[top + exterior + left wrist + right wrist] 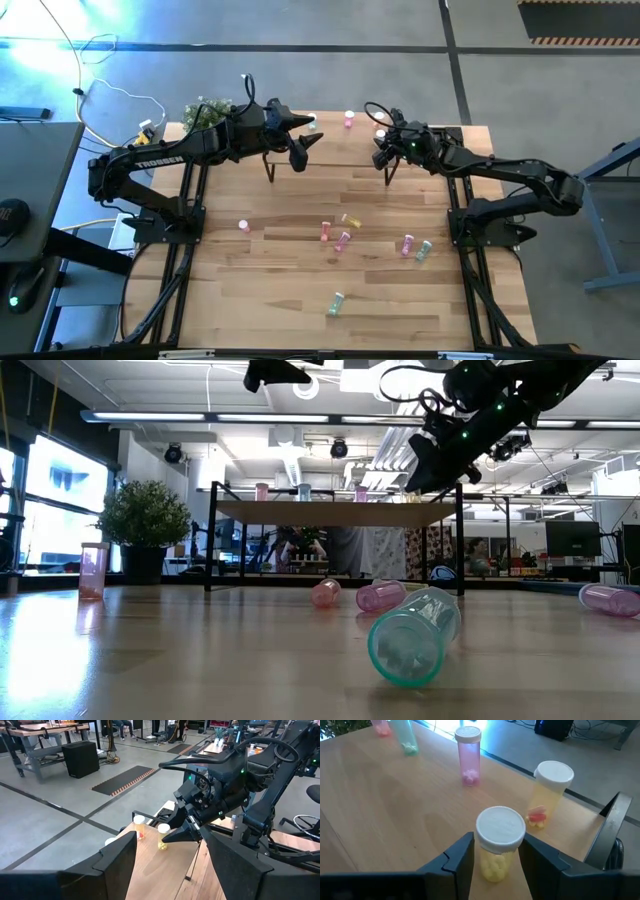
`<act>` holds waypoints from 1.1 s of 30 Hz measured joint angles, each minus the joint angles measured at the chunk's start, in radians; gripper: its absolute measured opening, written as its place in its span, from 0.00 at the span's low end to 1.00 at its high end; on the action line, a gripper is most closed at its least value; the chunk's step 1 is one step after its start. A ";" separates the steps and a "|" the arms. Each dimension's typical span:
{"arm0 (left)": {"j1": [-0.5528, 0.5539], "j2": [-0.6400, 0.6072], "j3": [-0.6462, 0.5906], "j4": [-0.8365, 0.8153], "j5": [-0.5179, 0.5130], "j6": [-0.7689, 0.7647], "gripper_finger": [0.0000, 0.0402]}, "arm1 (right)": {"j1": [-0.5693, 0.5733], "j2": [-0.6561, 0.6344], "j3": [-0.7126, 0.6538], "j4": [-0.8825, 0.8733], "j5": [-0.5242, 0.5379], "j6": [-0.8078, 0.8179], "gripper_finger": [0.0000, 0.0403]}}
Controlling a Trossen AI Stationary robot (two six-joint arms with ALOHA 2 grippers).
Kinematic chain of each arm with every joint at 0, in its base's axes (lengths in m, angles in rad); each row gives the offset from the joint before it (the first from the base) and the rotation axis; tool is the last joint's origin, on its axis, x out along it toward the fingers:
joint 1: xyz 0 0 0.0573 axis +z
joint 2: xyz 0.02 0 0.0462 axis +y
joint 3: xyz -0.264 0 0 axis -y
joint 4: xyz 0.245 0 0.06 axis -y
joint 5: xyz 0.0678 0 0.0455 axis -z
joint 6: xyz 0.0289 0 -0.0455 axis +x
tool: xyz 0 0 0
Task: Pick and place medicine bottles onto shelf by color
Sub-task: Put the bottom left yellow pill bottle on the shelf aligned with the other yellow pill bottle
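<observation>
Nearest the low camera, a mint-green bottle is lying on its side on the tabletop. Six more loose bottles are sitting farther in: one standing alone on the left, three clustered mid-table and two to their right.

Beyond them, the shelf is carrying five upright bottles in the right wrist view. The right gripper is hovering over the shelf's right end, its narrow fingers flanking a yellow bottle with a white cap. A second yellow bottle is standing just beyond it.

The left gripper is hanging wide apart and empty over the shelf's left part.
</observation>
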 joint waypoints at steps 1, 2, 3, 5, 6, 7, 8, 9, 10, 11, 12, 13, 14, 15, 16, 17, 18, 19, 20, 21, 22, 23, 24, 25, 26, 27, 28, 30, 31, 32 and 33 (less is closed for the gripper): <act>0.000 0.000 0.000 0.000 0.000 0.000 0.59 | 0.000 0.000 0.000 0.000 0.000 0.000 0.36; 0.000 0.000 0.000 0.000 0.000 0.000 0.59 | 0.000 0.000 0.000 0.000 0.000 0.000 0.36; 0.000 0.000 0.000 0.000 0.000 0.000 0.59 | 0.000 0.000 0.000 0.001 0.000 0.000 0.36; 0.000 0.000 0.000 0.000 0.000 0.000 0.59 | 0.000 0.000 0.000 0.002 0.000 0.004 0.36; 0.000 0.000 0.000 0.000 0.000 0.000 0.59 | 0.000 0.000 0.000 0.002 0.000 0.009 0.36; 0.000 0.000 0.000 0.000 0.000 0.000 0.59 | 0.000 0.000 0.000 0.002 0.000 0.016 0.36; 0.000 0.000 0.000 0.000 0.000 0.000 0.59 | 0.000 0.000 0.000 0.003 0.000 0.020 0.36; 0.000 0.000 0.000 0.000 0.000 0.000 0.59 | 0.000 0.000 0.000 0.004 0.000 0.022 0.36; 0.000 0.000 0.000 0.000 0.000 0.000 0.59 | 0.000 0.000 0.000 0.008 0.000 0.022 0.36; 0.000 0.000 0.000 0.000 0.000 0.000 0.59 | 0.000 0.000 0.000 0.012 0.000 0.022 0.36; 0.000 0.000 0.000 0.000 0.000 0.000 0.59 | 0.000 0.000 0.000 0.017 0.000 0.022 0.36; 0.000 0.000 0.000 0.000 0.000 0.000 0.59 | 0.000 0.000 0.000 0.022 0.000 0.024 0.36; 0.000 0.000 0.000 0.000 0.000 0.000 0.59 | 0.000 0.000 0.000 0.026 0.000 0.026 0.36; 0.000 0.000 0.000 0.000 0.000 0.000 0.59 | 0.000 0.000 0.000 0.031 0.000 0.026 0.36; 0.000 0.000 0.000 0.000 0.000 0.000 0.59 | 0.000 0.000 0.000 0.033 0.000 0.026 0.36; 0.000 0.000 0.000 0.000 0.001 0.000 0.59 | 0.000 0.000 0.000 0.034 0.000 0.026 0.36; 0.000 0.000 0.000 0.000 0.001 0.000 0.59 | 0.000 0.000 0.000 0.038 0.000 0.026 0.36; 0.000 0.000 0.000 0.000 0.001 0.000 0.59 | 0.000 0.000 0.000 0.044 0.000 0.026 0.36; 0.000 0.000 0.000 0.000 0.001 0.000 0.59 | 0.000 0.000 0.000 0.050 0.000 0.026 0.36; 0.000 0.000 0.000 0.000 0.001 0.000 0.59 | 0.000 0.000 0.000 0.055 0.000 0.026 0.36; 0.000 0.000 0.000 0.000 0.001 0.000 0.59 | 0.000 0.000 0.000 0.060 0.000 0.026 0.36; 0.000 0.000 0.000 0.000 0.001 0.000 0.59 | 0.000 0.000 0.000 0.065 0.000 0.024 0.36; 0.000 0.000 0.000 0.000 0.001 0.000 0.59 | 0.000 0.000 0.000 0.071 0.000 0.022 0.36; 0.000 0.000 0.000 0.000 0.001 0.000 0.59 | 0.000 0.000 0.000 0.080 0.000 0.022 0.36; 0.000 0.000 0.000 0.000 0.001 0.000 0.59 | 0.000 0.000 0.000 0.088 0.000 0.022 0.36; 0.000 0.000 0.000 0.000 0.001 0.000 0.59 | 0.000 0.000 0.000 0.096 0.000 0.021 0.36; 0.000 0.000 0.000 0.000 0.002 0.000 0.59 | 0.000 0.000 0.000 0.102 0.000 0.020 0.36; 0.000 0.000 0.000 0.000 0.002 0.001 0.59 | 0.000 0.000 0.000 0.101 0.002 0.019 0.36; 0.000 0.000 0.000 0.000 0.002 0.006 0.59 | 0.000 0.000 0.000 0.096 0.006 0.018 0.36; 0.000 0.000 0.000 0.000 0.002 0.014 0.59 | 0.000 0.000 0.000 0.093 0.012 0.018 0.36; 0.000 0.000 0.000 0.000 0.002 0.025 0.59 | 0.000 0.000 0.000 0.092 0.015 0.018 0.36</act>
